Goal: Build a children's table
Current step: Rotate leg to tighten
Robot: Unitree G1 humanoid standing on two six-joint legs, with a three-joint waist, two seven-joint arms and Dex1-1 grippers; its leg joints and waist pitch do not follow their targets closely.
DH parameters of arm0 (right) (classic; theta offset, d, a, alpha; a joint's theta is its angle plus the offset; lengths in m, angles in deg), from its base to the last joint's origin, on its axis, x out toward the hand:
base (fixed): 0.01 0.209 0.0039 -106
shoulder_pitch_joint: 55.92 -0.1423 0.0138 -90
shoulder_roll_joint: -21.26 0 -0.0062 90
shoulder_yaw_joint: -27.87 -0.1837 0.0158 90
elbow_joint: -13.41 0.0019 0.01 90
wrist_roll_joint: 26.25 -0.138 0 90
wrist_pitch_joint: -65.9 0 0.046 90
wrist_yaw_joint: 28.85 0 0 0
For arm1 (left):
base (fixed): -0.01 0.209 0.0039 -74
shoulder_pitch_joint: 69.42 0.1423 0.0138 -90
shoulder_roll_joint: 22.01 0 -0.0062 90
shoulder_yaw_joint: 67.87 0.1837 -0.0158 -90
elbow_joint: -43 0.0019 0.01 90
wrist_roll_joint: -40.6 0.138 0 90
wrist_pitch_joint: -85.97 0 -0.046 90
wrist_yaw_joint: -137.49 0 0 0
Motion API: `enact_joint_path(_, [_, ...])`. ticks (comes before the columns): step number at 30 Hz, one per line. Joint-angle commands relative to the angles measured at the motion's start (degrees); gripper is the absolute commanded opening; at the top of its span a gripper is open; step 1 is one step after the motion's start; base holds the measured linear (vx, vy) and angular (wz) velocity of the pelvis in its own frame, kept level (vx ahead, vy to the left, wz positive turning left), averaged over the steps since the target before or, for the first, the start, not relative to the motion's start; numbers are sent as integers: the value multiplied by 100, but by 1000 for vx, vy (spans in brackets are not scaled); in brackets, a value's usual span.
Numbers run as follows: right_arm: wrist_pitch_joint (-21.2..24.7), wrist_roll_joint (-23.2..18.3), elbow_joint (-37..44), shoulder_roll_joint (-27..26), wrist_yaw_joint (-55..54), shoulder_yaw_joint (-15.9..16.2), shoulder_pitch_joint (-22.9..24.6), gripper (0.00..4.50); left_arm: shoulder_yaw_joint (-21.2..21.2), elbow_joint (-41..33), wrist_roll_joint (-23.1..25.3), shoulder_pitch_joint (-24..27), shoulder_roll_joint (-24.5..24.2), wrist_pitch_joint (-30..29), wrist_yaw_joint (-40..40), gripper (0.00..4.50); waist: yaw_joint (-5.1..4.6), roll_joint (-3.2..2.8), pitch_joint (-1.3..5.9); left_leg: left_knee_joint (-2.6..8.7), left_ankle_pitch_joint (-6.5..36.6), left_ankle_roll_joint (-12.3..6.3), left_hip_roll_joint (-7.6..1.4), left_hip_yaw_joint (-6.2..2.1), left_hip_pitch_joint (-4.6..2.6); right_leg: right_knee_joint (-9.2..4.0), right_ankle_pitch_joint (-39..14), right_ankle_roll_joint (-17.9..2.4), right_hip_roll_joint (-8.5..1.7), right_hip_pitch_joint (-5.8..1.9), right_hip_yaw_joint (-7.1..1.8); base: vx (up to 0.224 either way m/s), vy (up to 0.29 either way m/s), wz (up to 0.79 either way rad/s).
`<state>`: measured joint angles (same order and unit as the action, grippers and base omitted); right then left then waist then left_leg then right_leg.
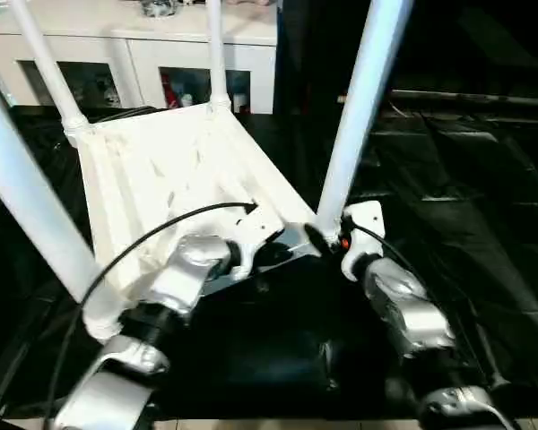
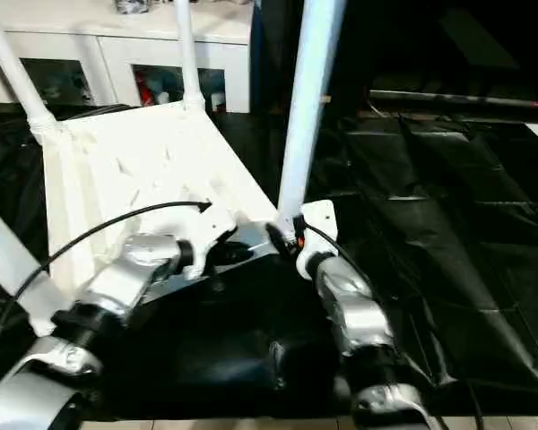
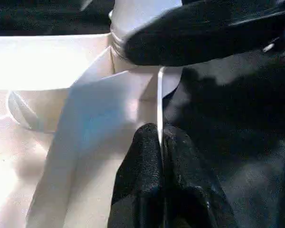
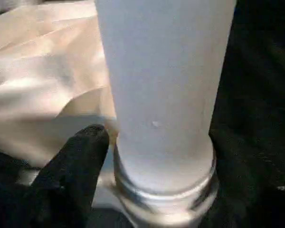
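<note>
Left eye view: I see the tabletop [image 1: 170, 179] upside down on black sheeting, all 4 legs standing in its corner sockets. My left gripper [image 3: 160, 142] pinches the tabletop's rim beside the near right leg [image 1: 359, 116]. My right gripper [image 1: 327, 240] sits at that leg's base, its fingers spread around it. I judge only seating this leg and flipping the table remain.

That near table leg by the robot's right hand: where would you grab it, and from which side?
Probably low on the leg, just above the collar where it enters the corner socket. It stands nearly upright and is round and smooth, so fingers closing level across it from the robot's side fit best. The right gripper is already at that spot, while the left gripper pinches the tabletop rim.
</note>
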<state>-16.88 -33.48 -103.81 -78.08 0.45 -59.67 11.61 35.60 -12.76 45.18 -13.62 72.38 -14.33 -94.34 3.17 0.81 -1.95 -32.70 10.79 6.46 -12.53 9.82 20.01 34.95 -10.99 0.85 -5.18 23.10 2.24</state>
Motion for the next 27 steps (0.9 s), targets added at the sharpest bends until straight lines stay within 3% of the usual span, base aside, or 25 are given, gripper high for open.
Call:
enact_joint_path(1, [107,-186,271,-73,531,396,-31,392,43,-27,-287,130,85,221,-248,0,16,60,269,369,1199,-318,20,62,63,-455,-1159,-1040,-157,-293,-146,0,0,0])
enact_joint_path(3, [315,-367,665,367,1247,508,137,392,-21,-245,-515,267,-175,234,-794,0,25,63,262,374,1233,-304,11,54,52,-463,-1306,-1033,-153,-314,-143,0,0,0])
enact_joint_path(6, [506,-471,1031,886,2037,675,320,392,-36,-457,-676,403,-528,181,-1414,0,18,40,274,359,1140,-377,-7,65,52,-424,-1025,-1133,-154,-286,-153,0,0,0])
enact_joint_path(13, [644,-365,1157,1319,2623,858,346,392,-46,-694,-885,572,-907,-19,-1986,0,31,46,268,362,1085,-333,-14,73,40,-405,-957,-1255,-161,-277,-153,0,0,0])
enact_joint_path(14, [636,-369,1139,1338,2624,886,327,392,-41,-729,-914,592,-930,-43,-2017,0,26,76,266,359,1059,-339,-9,79,46,-406,-924,-1261,-157,-279,-151,0,0,0])
enact_joint_path(18, [640,-400,1104,1316,2666,920,295,392,-39,-802,-948,625,-956,-106,-2077,0,30,67,268,353,1003,-332,-6,80,46,-396,-899,-1262,-161,-280,-154,0,0,0])
enact_joint_path(27, [613,-432,1089,1284,2700,892,301,303,-31,-849,-954,635,-944,-147,-2104,0,32,60,270,346,948,-328,-2,82,41,-392,-855,-1269,-160,-288,-155,0,0,0])
